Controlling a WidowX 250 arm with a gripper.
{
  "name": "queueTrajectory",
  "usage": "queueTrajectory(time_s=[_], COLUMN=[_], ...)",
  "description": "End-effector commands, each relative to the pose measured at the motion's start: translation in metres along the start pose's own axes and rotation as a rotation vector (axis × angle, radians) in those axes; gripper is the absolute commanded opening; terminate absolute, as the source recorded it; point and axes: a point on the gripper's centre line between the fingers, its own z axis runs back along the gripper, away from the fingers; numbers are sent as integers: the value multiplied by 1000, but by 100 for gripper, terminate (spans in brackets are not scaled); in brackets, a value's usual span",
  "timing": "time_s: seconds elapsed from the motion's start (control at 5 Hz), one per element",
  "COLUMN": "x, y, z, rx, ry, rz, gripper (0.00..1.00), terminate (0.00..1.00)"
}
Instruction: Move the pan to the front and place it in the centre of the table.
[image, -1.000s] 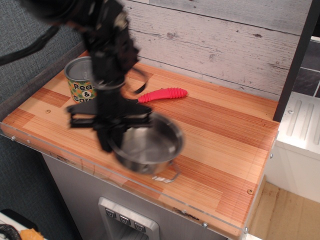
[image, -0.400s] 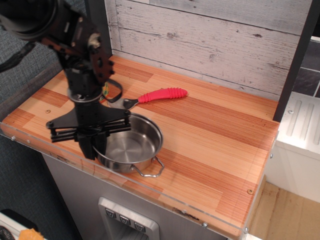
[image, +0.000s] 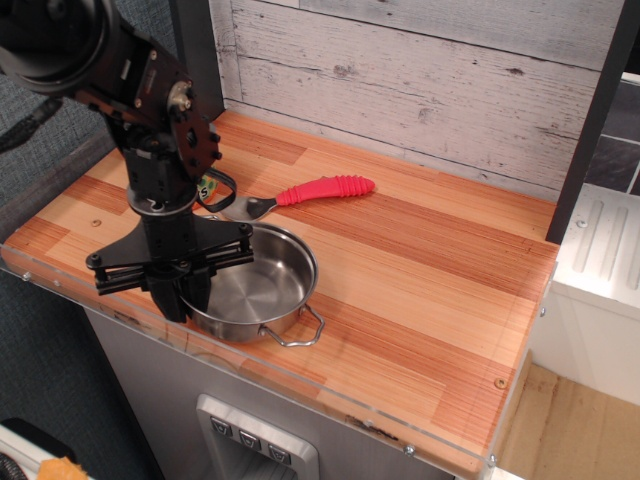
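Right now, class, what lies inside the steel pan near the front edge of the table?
The pan shows only bare shiny metal inside. The gripper grips its left rim and covers that part, so anything there is hidden.

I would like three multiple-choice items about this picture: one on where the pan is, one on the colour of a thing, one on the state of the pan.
1. Where on the table is the pan?
A. front left, near the edge
B. back right corner
C. against the wall

2. What colour is the utensil handle?
A. blue
B. red
C. yellow

3. How is the pan?
A. upside down
B. upright and empty
C. upright, full of food

Answers:
1 A: it sits by the acrylic front edge, left of the middle.
2 B: the ribbed handle behind the pan is red.
3 B: its bare steel bottom shows, with the gripper at its left rim.
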Motion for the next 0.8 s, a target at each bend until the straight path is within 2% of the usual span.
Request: queueTrajectory(time_s=[0.0, 0.2, 0.6], x=[3, 3, 7], y=[5, 5, -5], z=[4, 16, 54], rx=[-3, -6, -28], ry=[44, 48, 8], rz=[24, 7, -100], gripper=[100, 100, 100], terminate=[0, 0, 0])
